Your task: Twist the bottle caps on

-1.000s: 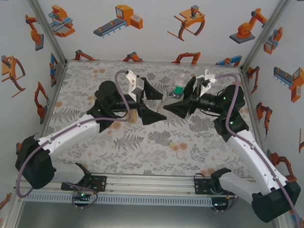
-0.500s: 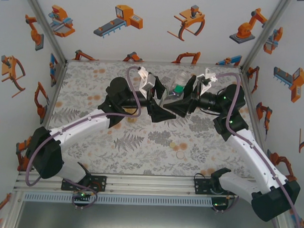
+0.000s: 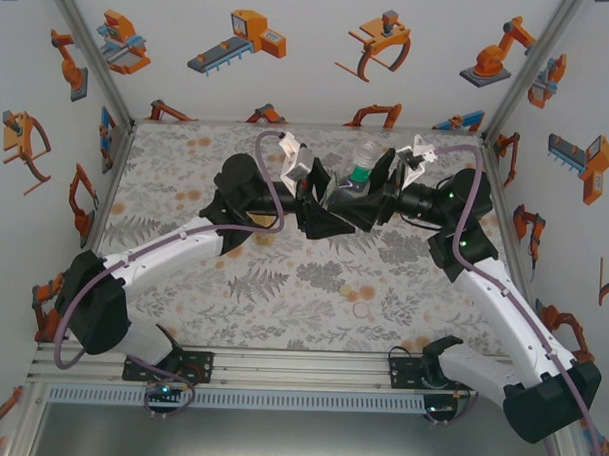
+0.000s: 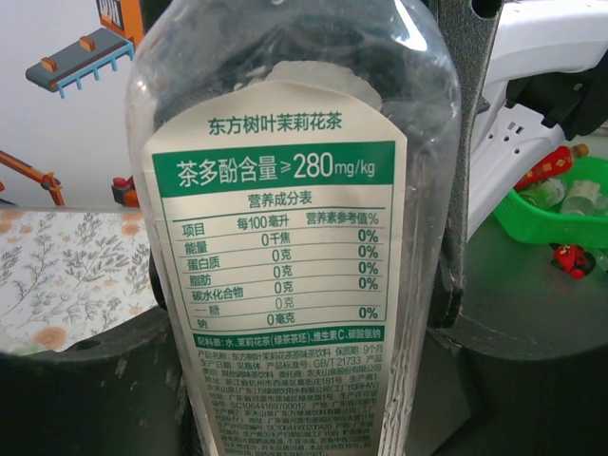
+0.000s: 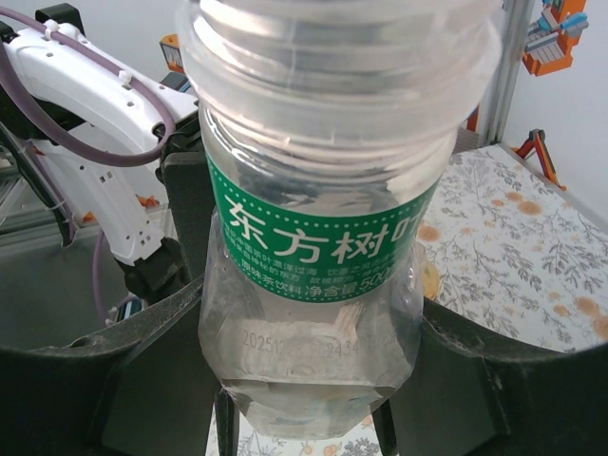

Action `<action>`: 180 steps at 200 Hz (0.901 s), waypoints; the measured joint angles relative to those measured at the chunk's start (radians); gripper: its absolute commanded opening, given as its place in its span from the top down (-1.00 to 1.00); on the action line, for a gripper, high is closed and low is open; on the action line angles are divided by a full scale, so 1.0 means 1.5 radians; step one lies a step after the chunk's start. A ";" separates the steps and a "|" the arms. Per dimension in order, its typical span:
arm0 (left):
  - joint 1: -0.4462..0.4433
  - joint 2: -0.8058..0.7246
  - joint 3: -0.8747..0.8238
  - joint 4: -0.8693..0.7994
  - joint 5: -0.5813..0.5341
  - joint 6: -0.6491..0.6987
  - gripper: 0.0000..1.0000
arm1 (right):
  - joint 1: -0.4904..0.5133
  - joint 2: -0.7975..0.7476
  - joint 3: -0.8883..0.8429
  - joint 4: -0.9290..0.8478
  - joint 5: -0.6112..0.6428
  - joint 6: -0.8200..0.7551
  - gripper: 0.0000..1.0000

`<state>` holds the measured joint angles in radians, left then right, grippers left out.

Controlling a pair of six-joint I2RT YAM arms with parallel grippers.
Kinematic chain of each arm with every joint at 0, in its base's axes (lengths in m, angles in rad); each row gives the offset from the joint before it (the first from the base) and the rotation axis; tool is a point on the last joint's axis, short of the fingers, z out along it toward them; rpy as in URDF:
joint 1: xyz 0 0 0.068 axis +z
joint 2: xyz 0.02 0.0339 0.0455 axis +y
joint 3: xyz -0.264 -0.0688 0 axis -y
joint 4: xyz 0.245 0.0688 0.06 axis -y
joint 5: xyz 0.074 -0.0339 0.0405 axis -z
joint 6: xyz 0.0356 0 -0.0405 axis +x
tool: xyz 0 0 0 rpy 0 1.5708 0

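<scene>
A clear bottle (image 3: 359, 168) with a green label band hangs above the middle of the floral table, tilted. Both grippers hold it. My right gripper (image 3: 363, 205) is shut on its lower body, and in the right wrist view the bottle (image 5: 323, 237) sits between the dark fingers (image 5: 532, 380) with its threaded neck bare. My left gripper (image 3: 328, 207) comes from the left and is shut on the same bottle. In the left wrist view the white nutrition label (image 4: 275, 247) stands between the fingers (image 4: 76, 389). I cannot tell bottle caps from the cloth's pale spots.
The floral cloth (image 3: 272, 287) lies free in front of the arms. White walls with robot stickers close the left, back and right sides. A green basket (image 4: 560, 223) of small items stands past the right arm's white link (image 4: 541, 85).
My left arm has swung right to the bottle and its jaws have closed on it. The right gripper has kept its grip and barely moved.
</scene>
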<state>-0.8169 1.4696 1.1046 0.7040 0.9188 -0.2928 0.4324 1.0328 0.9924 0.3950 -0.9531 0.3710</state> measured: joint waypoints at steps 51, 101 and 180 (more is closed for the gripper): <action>0.001 -0.009 0.000 -0.022 -0.009 0.011 -0.08 | 0.001 -0.013 0.000 -0.028 0.008 -0.006 -0.41; 0.017 -0.044 -0.015 -0.052 -0.027 0.030 -0.08 | 0.001 -0.056 0.005 -0.113 0.047 -0.047 -0.44; 0.061 -0.168 -0.087 -0.156 -0.144 0.101 -0.06 | 0.008 -0.126 0.001 -0.324 0.242 -0.072 -0.14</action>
<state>-0.7254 1.2171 0.9737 0.4694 0.7033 -0.1417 0.4442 0.8433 0.9936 -0.0914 -0.5900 0.2623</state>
